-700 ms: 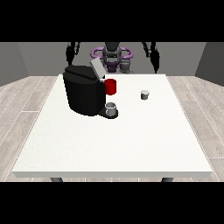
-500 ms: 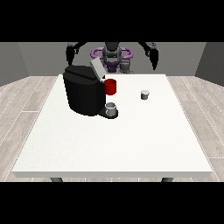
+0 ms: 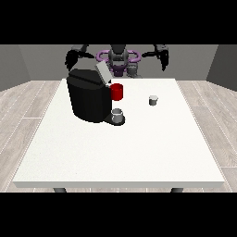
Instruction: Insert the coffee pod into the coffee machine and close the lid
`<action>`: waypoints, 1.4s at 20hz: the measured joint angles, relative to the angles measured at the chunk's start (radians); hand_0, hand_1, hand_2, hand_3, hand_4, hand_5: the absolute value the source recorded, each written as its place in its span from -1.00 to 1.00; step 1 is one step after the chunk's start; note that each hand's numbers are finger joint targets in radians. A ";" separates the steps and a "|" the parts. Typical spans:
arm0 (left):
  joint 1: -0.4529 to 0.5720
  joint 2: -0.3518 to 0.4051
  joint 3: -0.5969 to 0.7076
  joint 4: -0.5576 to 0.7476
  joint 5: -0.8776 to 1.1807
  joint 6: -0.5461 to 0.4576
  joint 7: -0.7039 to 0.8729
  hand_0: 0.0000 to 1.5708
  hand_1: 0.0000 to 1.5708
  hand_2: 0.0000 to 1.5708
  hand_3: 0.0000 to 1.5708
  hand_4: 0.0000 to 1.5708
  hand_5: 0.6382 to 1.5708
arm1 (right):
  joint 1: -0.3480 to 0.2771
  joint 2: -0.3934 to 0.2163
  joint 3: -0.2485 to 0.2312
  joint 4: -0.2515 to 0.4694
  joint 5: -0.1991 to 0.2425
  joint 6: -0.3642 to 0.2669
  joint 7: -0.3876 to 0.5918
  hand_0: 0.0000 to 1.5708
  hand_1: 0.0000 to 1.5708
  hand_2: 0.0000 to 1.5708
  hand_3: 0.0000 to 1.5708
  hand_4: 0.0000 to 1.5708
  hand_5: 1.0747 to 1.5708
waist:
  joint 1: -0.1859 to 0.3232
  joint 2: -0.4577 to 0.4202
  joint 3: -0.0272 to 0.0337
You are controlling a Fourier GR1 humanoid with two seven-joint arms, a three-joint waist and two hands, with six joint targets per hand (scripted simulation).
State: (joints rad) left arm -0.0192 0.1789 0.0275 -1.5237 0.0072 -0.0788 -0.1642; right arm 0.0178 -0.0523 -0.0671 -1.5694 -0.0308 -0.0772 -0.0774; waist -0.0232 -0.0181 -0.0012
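A wide white tabletop (image 3: 120, 148) stands on a pale wood-plank floor (image 3: 23, 106). Grey walls (image 3: 37, 62) rise behind it. A small grey cup (image 3: 118, 116) stands on it.

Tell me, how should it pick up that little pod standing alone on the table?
Probably by its side walls, coming down from above. The coffee pod stands upright, apart from the coffee machine, with bare table all round. The hand at the view's right is nearest.
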 measured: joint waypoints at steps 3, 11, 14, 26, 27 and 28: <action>-0.047 0.046 0.023 0.035 -0.025 -0.012 0.022 -1.00 -1.00 -1.00 -1.00 -1.00 1.00 | -0.006 0.020 0.018 -0.006 0.013 -0.023 -0.008 -1.00 -1.00 -1.00 -1.00 -0.77 1.00 | -0.016 0.015 0.0007; -0.207 0.132 0.092 0.214 -0.033 -0.061 0.073 -1.00 -1.00 -1.00 -1.00 -1.00 1.00 | -0.055 0.036 0.051 -0.003 0.012 -0.033 -0.029 -1.00 -1.00 -1.00 -1.00 -0.70 1.00 | -0.073 0.101 0.0011; -0.266 0.159 0.109 0.296 -0.052 -0.067 0.081 -1.00 -1.00 -1.00 -1.00 -1.00 1.00 | -0.075 0.038 0.074 -0.007 0.014 -0.043 -0.029 -1.00 -1.00 -1.00 -1.00 -0.64 1.00 | -0.094 0.127 0.0010; -0.416 0.201 0.113 0.565 -0.153 -0.058 0.055 -1.00 -1.00 -1.00 -1.00 -1.00 1.00 | -0.182 0.022 0.047 0.056 0.021 -0.057 0.024 -1.00 -1.00 -1.00 -1.00 -0.50 1.00 | -0.104 0.205 0.0008; -0.422 0.194 0.102 0.576 -0.171 -0.049 0.062 -1.00 -1.00 -0.86 -1.00 -1.00 1.00 | -0.188 0.023 0.048 0.064 0.025 -0.062 0.038 -1.00 -1.00 -1.00 -1.00 -0.48 1.00 | -0.102 0.198 0.0009; -0.430 0.196 0.093 0.588 -0.185 -0.051 0.068 -1.00 -1.00 -0.75 -1.00 -1.00 1.00 | -0.196 0.022 0.050 0.073 0.032 -0.069 0.051 -1.00 -1.00 -1.00 -1.00 -0.45 1.00 | -0.099 0.196 0.0009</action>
State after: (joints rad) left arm -0.4491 0.3750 0.1200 -0.9359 -0.1776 -0.1294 -0.0960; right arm -0.1780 -0.0301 -0.0174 -1.4965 0.0017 -0.1458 -0.0267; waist -0.1227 0.1782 -0.0003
